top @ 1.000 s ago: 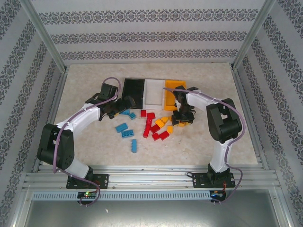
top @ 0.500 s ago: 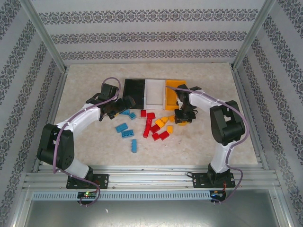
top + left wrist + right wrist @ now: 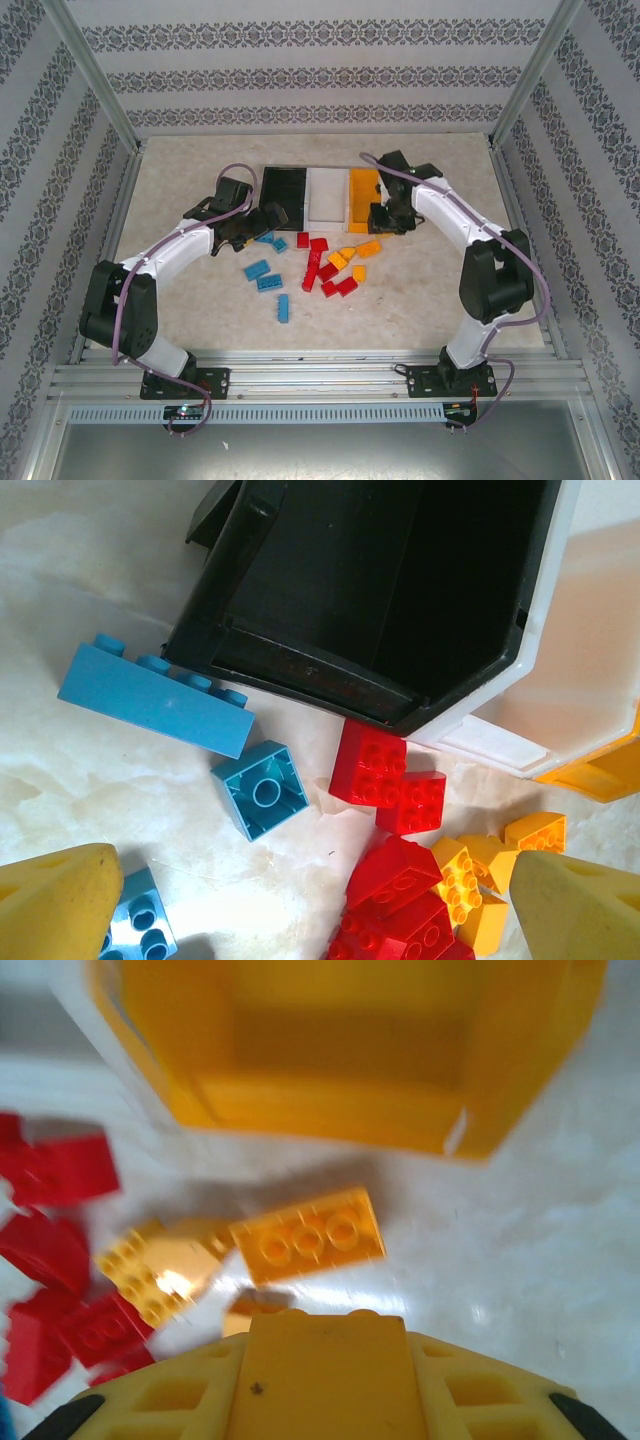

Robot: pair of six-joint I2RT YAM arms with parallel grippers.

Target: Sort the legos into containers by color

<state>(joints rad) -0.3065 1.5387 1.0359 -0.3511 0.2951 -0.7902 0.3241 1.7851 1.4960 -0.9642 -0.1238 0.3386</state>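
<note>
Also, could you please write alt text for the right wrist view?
The right gripper grips a small orange-yellow plastic studded brick at the bottom edge, facing the open orange-yellow plastic bin. Between them, another orange-yellow brick lies on the pale table, with blurred red bricks at left.

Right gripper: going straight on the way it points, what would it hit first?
Its held brick would likely meet the loose orange-yellow brick before the orange-yellow bin; depth is unclear.

Lighting was bright and diffuse. The surface (image 3: pixel 520 1260) showed mild glare. The right wrist view was blurred; the orange brick (image 3: pixel 310 1235) cast a soft shadow.
</note>
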